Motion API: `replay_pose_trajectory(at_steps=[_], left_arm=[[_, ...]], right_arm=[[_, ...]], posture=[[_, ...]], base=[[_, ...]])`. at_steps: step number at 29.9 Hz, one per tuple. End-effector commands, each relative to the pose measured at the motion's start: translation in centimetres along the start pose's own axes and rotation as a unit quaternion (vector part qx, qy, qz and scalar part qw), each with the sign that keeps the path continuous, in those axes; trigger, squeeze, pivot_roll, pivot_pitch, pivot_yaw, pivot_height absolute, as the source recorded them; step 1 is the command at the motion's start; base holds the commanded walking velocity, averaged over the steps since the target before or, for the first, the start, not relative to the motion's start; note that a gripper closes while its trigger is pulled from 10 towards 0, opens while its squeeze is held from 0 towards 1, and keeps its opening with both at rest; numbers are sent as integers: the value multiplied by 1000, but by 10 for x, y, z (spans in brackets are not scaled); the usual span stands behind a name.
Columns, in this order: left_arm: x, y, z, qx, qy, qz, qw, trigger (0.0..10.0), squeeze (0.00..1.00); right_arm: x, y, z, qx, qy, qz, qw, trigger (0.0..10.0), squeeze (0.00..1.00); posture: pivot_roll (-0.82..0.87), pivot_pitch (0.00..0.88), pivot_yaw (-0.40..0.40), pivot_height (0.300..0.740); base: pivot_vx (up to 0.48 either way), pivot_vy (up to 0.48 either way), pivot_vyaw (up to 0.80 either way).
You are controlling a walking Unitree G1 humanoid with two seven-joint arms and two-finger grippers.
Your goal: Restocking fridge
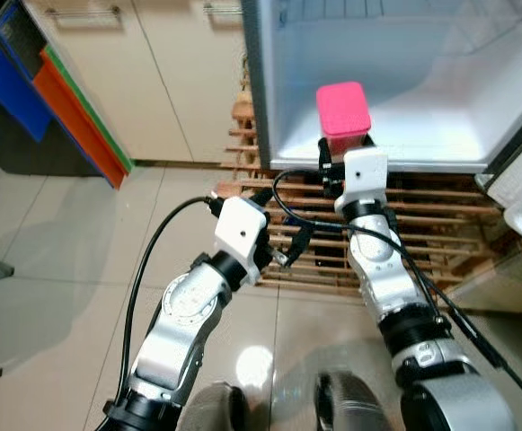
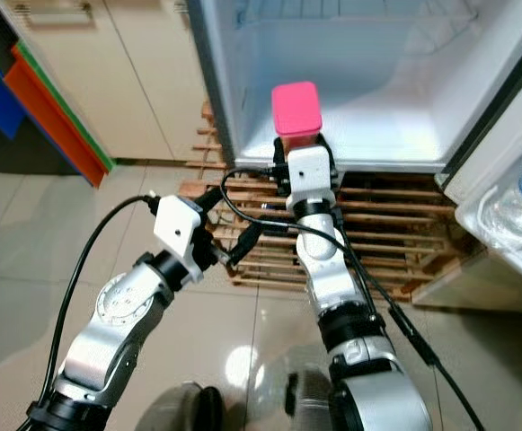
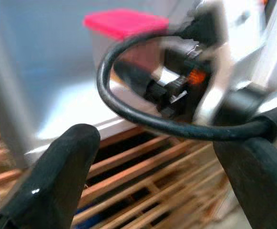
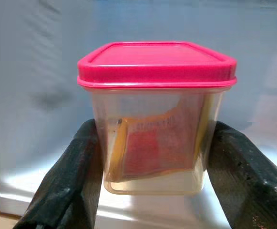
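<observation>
Right wrist view shows our right gripper [image 4: 155,167] squeezing a clear tub [image 4: 155,143] with a pink lid [image 4: 157,62], one finger on each side. Red and yellow packets [image 4: 150,150] sit inside. We hold it at the open fridge [image 1: 422,81]. Our left gripper [image 3: 162,176] is wide open and holds nothing.

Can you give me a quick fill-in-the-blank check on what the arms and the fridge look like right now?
1. The right gripper is shut on a clear container with a ____ lid.
2. The container is held at the front edge of the open ____, above the wooden pallet.
3. The left gripper holds nothing and its fingers are ____.
4. A plastic ____ stands in the fridge door shelf.

Missing words: pink; fridge; open; bottle
</observation>
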State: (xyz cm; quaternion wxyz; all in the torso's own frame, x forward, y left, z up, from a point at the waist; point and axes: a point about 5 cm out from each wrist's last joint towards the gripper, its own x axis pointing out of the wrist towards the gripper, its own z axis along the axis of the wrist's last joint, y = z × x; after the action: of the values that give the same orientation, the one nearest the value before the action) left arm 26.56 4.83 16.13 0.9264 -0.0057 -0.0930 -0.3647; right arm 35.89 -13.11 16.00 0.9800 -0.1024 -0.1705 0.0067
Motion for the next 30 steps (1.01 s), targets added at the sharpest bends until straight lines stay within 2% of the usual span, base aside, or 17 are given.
replay_pose_trajectory(at_steps=[1,7,13,20,25,30], left_arm=[[-7,0,3,-1,2,-1,1000,10000,0],[-13,-5,7,-6,18,-15,1000,10000,0],[-25,-10,7,-7,45,-28,999,10000,0],[-39,-12,12,-16,63,-27,997,10000,0],[-46,-15,16,-23,73,-25,997,10000,0],[-53,-24,22,-34,77,-23,996,10000,0]], right_arm=[[1,9,1,14,-3,8,1000,0,0],[13,10,8,8,-6,9,1000,0,0],[31,11,20,10,-13,5,1000,0,0],[38,14,22,11,-3,0,1000,0,0],[42,17,23,29,9,-9,1000,0,0],[48,19,26,38,18,-16,999,0,0]], posture=[[131,310,92,710],[155,335,105,710],[193,373,120,710],[223,408,133,710],[245,430,137,710],[268,471,127,710]], base=[[0,0,0],[0,0,0],[0,0,0],[0,0,0],[0,0,0],[0,0,0]])
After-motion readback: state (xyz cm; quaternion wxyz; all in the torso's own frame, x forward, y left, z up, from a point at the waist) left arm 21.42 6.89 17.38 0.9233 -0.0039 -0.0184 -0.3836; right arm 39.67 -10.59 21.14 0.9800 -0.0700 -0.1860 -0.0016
